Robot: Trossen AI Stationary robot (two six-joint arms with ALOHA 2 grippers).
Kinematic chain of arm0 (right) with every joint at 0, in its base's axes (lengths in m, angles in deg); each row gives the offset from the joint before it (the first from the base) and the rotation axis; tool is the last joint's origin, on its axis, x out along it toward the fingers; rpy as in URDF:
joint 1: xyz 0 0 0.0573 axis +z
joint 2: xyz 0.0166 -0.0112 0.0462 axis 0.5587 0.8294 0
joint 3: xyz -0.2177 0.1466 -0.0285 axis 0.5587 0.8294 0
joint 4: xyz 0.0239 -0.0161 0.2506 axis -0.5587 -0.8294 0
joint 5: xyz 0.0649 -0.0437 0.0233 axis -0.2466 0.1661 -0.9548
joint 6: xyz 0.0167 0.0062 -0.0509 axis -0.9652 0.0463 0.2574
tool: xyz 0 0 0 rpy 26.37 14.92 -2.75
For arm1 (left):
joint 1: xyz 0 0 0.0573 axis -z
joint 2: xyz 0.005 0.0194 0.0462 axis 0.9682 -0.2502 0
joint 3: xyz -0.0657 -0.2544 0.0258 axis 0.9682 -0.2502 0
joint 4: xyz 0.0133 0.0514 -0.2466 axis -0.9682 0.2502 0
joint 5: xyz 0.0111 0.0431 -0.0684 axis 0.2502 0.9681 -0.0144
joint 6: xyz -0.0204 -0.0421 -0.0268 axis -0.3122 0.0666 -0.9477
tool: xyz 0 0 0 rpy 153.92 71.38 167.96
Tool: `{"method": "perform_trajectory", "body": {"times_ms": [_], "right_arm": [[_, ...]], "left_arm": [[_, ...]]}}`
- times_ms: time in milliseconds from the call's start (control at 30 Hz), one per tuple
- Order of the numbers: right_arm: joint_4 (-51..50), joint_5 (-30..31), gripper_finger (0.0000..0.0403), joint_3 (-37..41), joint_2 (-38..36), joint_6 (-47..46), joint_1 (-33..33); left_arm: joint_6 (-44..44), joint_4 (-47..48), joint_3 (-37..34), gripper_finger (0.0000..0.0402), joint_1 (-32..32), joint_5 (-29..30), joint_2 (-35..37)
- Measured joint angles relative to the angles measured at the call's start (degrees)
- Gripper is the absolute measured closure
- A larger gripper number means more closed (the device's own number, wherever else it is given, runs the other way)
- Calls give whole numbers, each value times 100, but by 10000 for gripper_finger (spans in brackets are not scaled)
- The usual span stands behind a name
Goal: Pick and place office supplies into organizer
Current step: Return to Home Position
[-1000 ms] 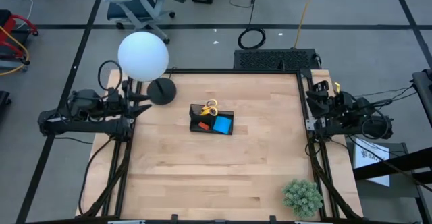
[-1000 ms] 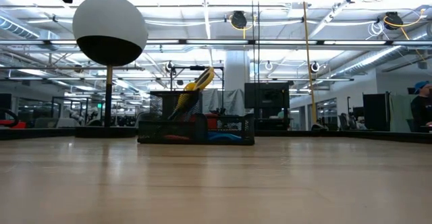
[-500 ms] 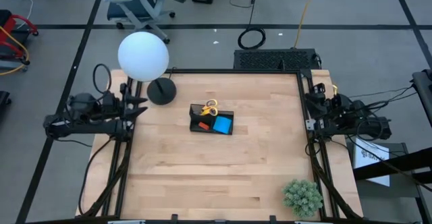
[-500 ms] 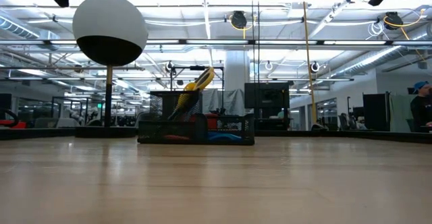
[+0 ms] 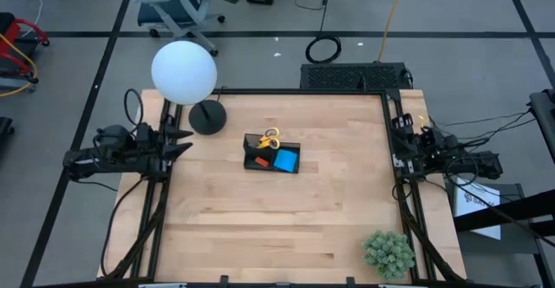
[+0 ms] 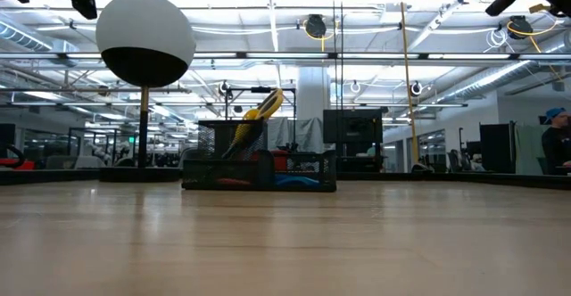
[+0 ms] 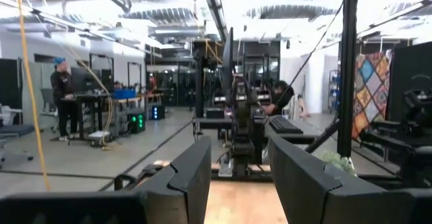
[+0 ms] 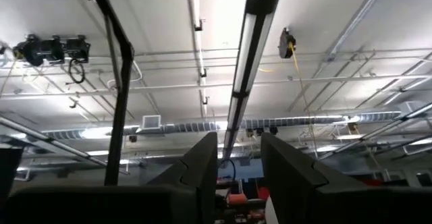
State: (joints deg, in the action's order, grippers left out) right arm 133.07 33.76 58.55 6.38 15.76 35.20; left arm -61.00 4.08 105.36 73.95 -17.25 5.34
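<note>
The black organizer [image 5: 271,154] [image 6: 259,173] sits mid-table, toward the far edge. Yellow-handled scissors [image 5: 270,137] [image 6: 260,111] stick out of it, blades down in a compartment and handles slanting up. The blue pad [image 5: 286,160] and a red piece [image 5: 260,161] lie inside it. No pens can be made out. My left gripper [image 5: 184,140] [image 7: 239,143] is open, above the table's left edge. My right gripper [image 5: 401,137] [image 8: 238,137] is open at the right edge and points up at the ceiling. Both are far from the organizer.
A lamp with a white ball [image 5: 184,71] [image 6: 144,39] and black round base [image 5: 207,116] stands at the far left corner, close to my left gripper. A green plant ball [image 5: 388,253] sits at the near right corner. Bare wood [image 5: 260,227] lies near the organizer.
Both arms have drawn in slightly and sunk a little over the table's side edges. The organizer and what lies in it have kept still.
</note>
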Motion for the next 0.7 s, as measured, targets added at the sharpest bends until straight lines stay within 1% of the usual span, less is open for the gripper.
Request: {"method": "perform_trajectory", "body": {"times_ms": [100, 200, 400, 600, 700], "right_arm": [[145, 206, 298, 115, 0, 46, 0], [211, 285, 298, 160, 0, 160, -1], [-60, 676, 298, 174, 0, 246, -2], [-198, 677, 298, 182, 0, 309, -1], [-205, 677, 298, 183, 0, 310, -1]], "left_arm": [[83, -90, -8, 247, 0, 0, 5], [202, -34, -34, 247, 0, 0, 1], [243, -52, -34, 247, 0, 0, 1], [252, -56, -34, 247, 0, 0, 1], [264, -426, -210, 247, 0, 0, 4]]}}
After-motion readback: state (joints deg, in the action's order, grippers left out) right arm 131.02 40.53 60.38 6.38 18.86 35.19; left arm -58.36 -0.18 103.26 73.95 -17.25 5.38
